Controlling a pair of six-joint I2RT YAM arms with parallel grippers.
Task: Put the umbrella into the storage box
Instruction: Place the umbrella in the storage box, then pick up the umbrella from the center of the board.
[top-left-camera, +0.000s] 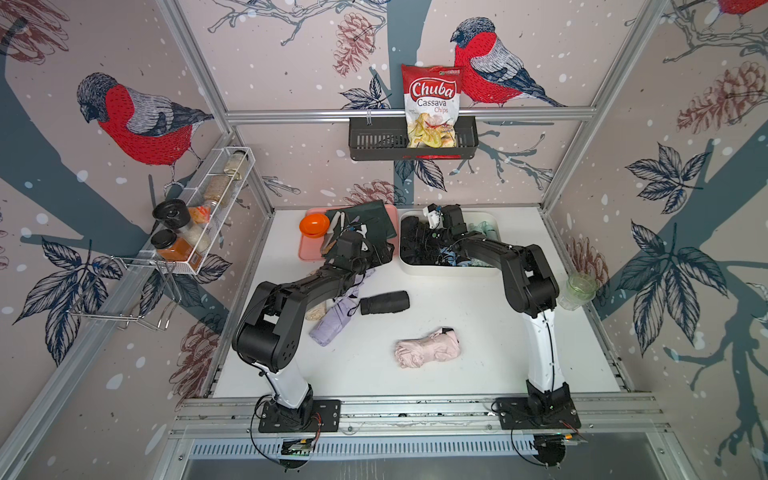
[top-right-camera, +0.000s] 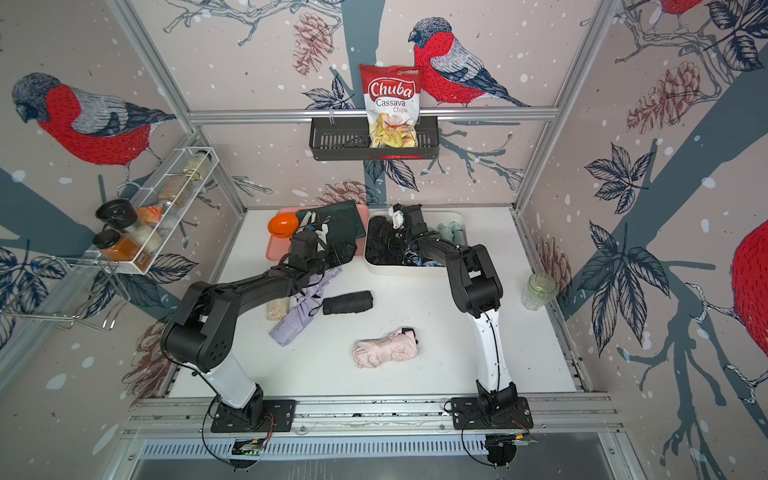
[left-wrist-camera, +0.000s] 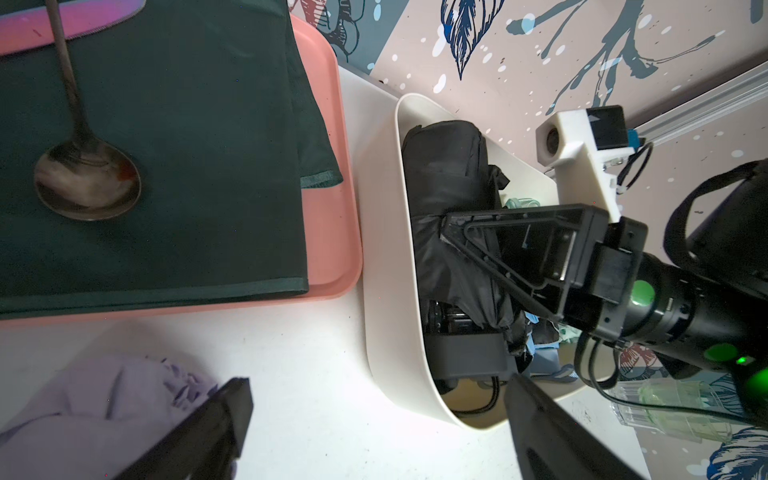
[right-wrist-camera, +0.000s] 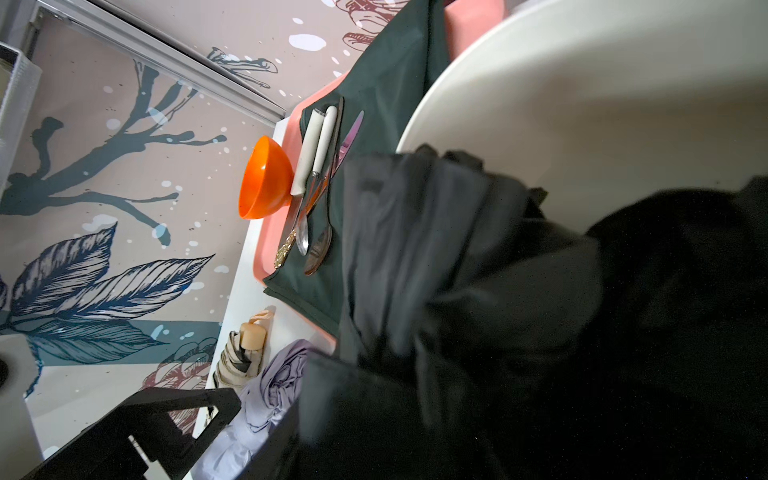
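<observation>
Cream-white plastic marks the storage box (top-left-camera: 449, 272), which sits at the back right of the tabletop (top-left-camera: 490, 332), just beside the pink tray (top-left-camera: 305, 253). Inside it, along the wall nearest the tray, lies the black umbrella (left-wrist-camera: 449, 174), folded, with its fabric loose and creased.

Our right claw (left-wrist-camera: 446, 226) reaches down into the box and its tip meets that fabric. From the left wrist we see only one of its fingers (left-wrist-camera: 511, 214) clearly, and the right wrist view is mostly blurred black cloth. We therefore cannot tell whether this claw grips the umbrella or merely rests against it.

Our left claw (left-wrist-camera: 374, 395) hangs wide open with nothing in it, above bare tabletop between the box's near corner and the lilac umbrella (left-wrist-camera: 104, 411). In a top view that lilac umbrella (top-left-camera: 332, 320) lies partly under the left arm.

Nearer the front, a rolled black umbrella (top-left-camera: 384, 302) and a pink umbrella (top-left-camera: 428, 348) lie on the tabletop, well apart from the box. On the tray, a dark green cloth (left-wrist-camera: 187, 145) carries a spoon (left-wrist-camera: 87, 183).
</observation>
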